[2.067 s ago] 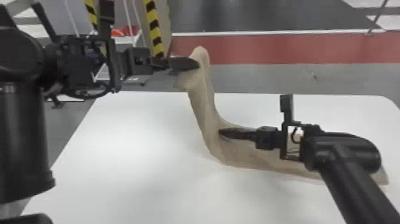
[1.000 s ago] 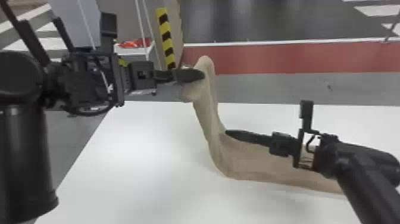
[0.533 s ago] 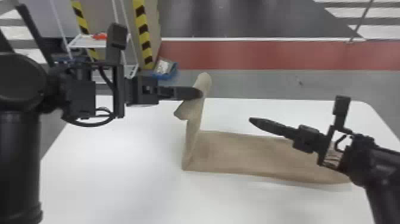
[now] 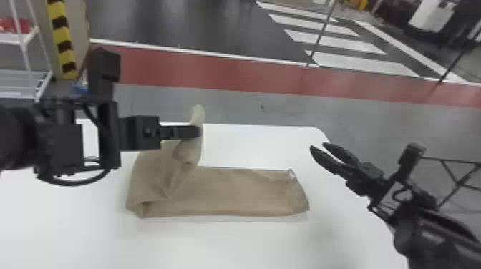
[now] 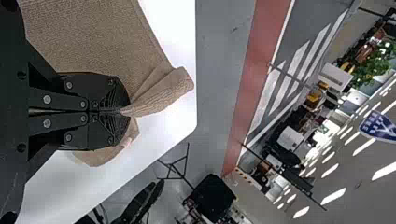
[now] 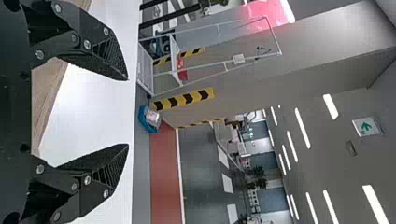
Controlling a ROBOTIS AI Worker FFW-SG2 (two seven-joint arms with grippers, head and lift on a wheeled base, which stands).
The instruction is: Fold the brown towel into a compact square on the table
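Towel (image 4: pixel 232 189) on white table (image 4: pixel 200 247): flat strip, left end raised and bunched. My left gripper (image 4: pixel 195 131) is closed, pinching that end; the gripped cloth shows above and below the fingers. My right gripper (image 4: pixel 318 146) stands wide open, empty, right of the towel. Signage: green-and-white pictogram sign (image 6: pixel 365 126); blue-and-white emblem (image 5: pixel 377 126), marks unclear. Head view's edge cuts off both arms.

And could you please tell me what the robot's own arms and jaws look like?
Both the left arm and the right arm are black, with rounded casings and boxier parts towards the wrist. A dark cable loops at the left wrist, and a smaller one at the right. The jaws are flat and black, tapering to their tips, with ridged inner faces and silvery screw heads.
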